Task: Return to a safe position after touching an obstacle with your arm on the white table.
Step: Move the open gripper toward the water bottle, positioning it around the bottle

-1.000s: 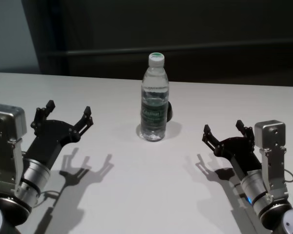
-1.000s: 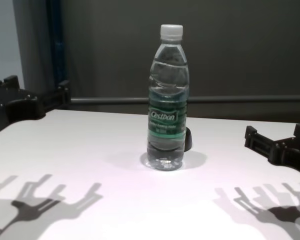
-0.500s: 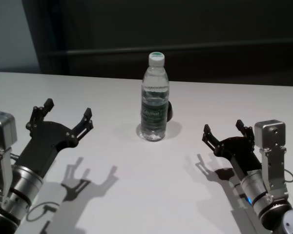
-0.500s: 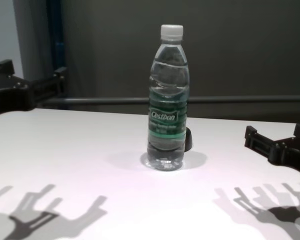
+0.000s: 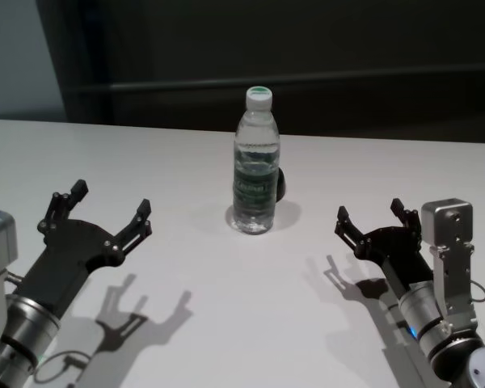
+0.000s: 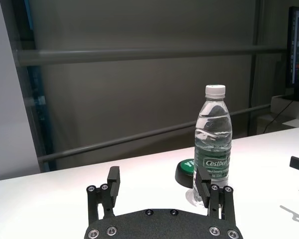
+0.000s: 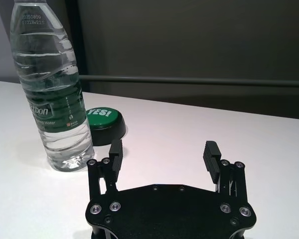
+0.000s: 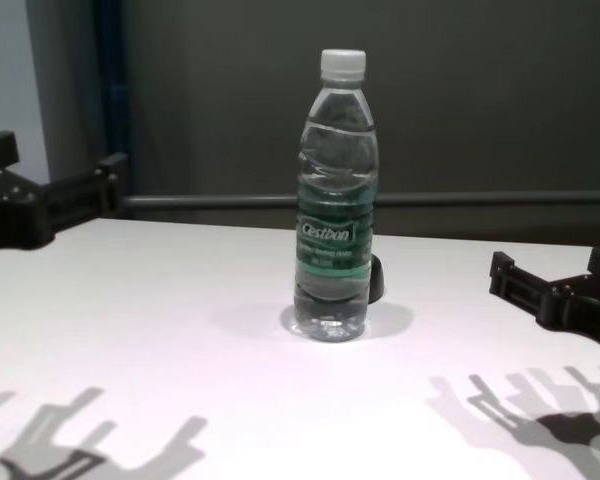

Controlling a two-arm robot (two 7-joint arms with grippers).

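Observation:
The obstacle, a clear water bottle (image 5: 255,170) with a white cap and a dark green label, stands upright at the middle of the white table (image 5: 226,307). It also shows in the chest view (image 8: 335,200) and in both wrist views (image 6: 213,144) (image 7: 52,89). My left gripper (image 5: 111,200) hovers open above the table's left side, well clear of the bottle, with nothing between its fingers (image 6: 113,175). On the right side my right gripper (image 5: 369,212) is open and empty too, also apart from the bottle (image 7: 163,147).
A small black-and-green dome button (image 7: 104,119) sits on the table just behind the bottle, on its right. A dark wall with a horizontal rail (image 8: 480,198) runs behind the table's far edge. Both grippers cast shadows on the white surface near the front.
My left arm has drawn back toward the near left and lifted higher off the table, and its shadow has slid toward the front edge. The right arm and the bottle have not moved.

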